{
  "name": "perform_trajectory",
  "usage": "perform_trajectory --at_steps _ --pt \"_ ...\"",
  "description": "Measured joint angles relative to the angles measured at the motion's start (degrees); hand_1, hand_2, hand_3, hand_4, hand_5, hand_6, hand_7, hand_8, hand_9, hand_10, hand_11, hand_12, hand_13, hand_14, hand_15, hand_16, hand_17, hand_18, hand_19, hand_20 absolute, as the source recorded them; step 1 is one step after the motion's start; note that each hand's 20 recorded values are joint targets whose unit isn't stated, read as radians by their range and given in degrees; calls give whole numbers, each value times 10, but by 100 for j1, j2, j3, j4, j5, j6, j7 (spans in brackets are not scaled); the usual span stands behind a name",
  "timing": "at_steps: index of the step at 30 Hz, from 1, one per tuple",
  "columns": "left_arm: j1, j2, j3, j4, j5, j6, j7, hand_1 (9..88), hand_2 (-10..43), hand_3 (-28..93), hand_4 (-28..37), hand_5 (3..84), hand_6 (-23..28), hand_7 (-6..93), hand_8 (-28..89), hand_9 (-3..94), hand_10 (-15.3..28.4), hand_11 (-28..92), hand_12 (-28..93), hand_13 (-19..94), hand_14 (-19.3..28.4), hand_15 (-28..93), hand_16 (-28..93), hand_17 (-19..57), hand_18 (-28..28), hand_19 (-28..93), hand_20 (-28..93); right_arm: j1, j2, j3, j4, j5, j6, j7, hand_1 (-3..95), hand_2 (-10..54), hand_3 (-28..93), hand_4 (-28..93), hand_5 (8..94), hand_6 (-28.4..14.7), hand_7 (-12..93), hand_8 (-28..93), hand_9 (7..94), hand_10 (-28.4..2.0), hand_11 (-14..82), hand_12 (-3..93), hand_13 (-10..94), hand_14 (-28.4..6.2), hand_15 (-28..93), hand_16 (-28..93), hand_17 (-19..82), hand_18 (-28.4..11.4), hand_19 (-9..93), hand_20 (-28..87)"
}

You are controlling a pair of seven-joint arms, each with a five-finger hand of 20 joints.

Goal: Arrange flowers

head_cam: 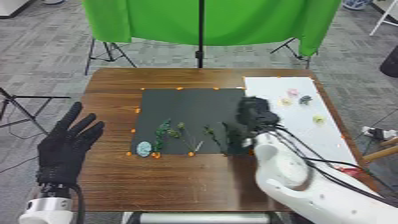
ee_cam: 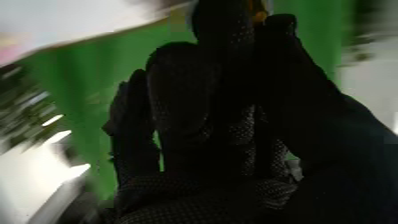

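Observation:
Over the right edge of the dark mat [head_cam: 191,107], beside the white sheet [head_cam: 302,137], is my right hand [head_cam: 256,112], blurred. In the right wrist view, the right hand [ee_cam: 182,95] has a small orange patch [ee_cam: 259,16] near its far end; whether it holds that is unclear. Several green stems, among them a leafy stem [head_cam: 162,131], lie on the mat's near part with a pale blue oval piece [head_cam: 144,148]. A pink flower [head_cam: 292,92] and a yellow flower [head_cam: 318,119] rest on the sheet. At the table's left edge my left hand [head_cam: 62,150] is open, its fingers spread.
The brown wooden table [head_cam: 191,185] extends in front of the mat. Small orange pieces [head_cam: 191,154] line the mat's edge. Beyond the table hang a green cloth [head_cam: 160,22] and its dark pole. A red object [head_cam: 349,171] lies near the right arm.

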Motion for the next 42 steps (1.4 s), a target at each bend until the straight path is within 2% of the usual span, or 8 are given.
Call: perform_trajectory --at_steps 9,17,21,23,27,29,37,42 --pt "-232 33 33 4 52 -3 -96 204 68 775 -283 310 50 113 -106 291 180 181 95 210 270 413 -80 -99 284 575 16 1309 -1969 -877 1580 154 -81 -958 585 -95 691 -283 853 16 194 27 937 -69 140 351 767 -37 618 292 318 -192 808 446" --pt "-605 272 157 100 84 -43 -111 205 67 775 -283 310 51 114 -106 291 180 180 95 209 270 412 -79 -98 284 575 16 2290 -2789 -2081 1984 425 -173 -498 578 -95 656 -283 843 32 165 0 918 -70 175 340 746 -47 658 245 304 -196 809 458" --pt "-864 296 184 160 151 -128 -190 205 67 776 -283 310 51 113 -106 291 180 180 95 209 270 410 -80 -98 284 575 16 2445 -2918 -2286 2059 531 -258 -284 572 -95 642 -283 829 37 152 -10 903 -71 189 328 736 -51 670 226 298 -198 812 461" --pt "-971 272 163 174 212 -179 -316 205 67 775 -283 310 51 114 -106 292 181 180 95 209 269 411 -79 -98 284 575 16 2425 -2945 -2204 2123 518 -492 -296 567 -95 644 -283 819 37 147 -12 896 -71 189 329 727 -53 675 221 295 -199 813 461" --pt "-1193 106 99 214 338 -277 -726 207 67 775 -283 311 51 114 -106 291 180 179 94 210 270 411 -79 -98 284 574 16 2124 -2989 -1494 2239 412 -1352 -386 552 -95 631 -283 790 35 139 -19 877 -75 202 320 706 -58 692 205 278 -203 812 467" --pt "-1287 17 92 239 377 -322 -819 207 67 774 -283 311 51 114 -106 291 180 179 94 209 270 411 -79 -98 284 574 16 2006 -2995 -1245 2278 377 -1671 -406 547 -95 630 -283 782 35 137 -20 872 -76 208 318 702 -59 695 205 275 -204 812 468" --pt "-1264 -26 83 244 401 -423 -724 210 67 776 -283 311 51 114 -106 291 180 178 95 210 270 412 -79 -98 284 574 16 1972 -2905 -1438 2229 500 -1934 -268 451 -95 691 -283 685 34 146 -118 797 -100 338 206 661 -74 724 191 257 -213 804 479" --pt "-1218 -47 52 244 428 -470 -752 212 66 779 -283 310 51 114 -106 290 180 180 96 210 270 412 -80 -98 284 574 16 1957 -2891 -1542 2183 522 -1852 -72 417 -95 665 -283 635 21 145 -129 776 -112 361 183 657 -86 734 184 259 -229 809 475"
